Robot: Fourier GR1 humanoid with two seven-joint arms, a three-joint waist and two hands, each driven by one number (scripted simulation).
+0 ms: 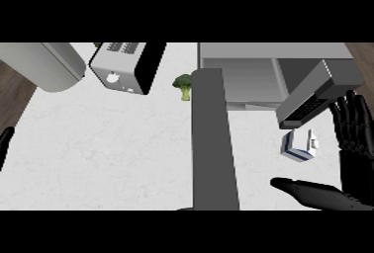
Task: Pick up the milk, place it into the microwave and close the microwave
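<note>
Right hand [356, 129] spreading wide beside the milk carton [299, 147]
The carton is standing on the white bench [110, 148] under the open microwave [292, 74], whose door [214, 138] is swinging out. A broccoli floret [183, 85] and toaster oven [128, 66] are sitting farther back. The left hand [6, 143] is barely showing; its fingers cannot be told.

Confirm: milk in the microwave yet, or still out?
Out. The milk carton sits on the counter in front of the microwave, whose door is swung open. Right hand is open beside it.
</note>
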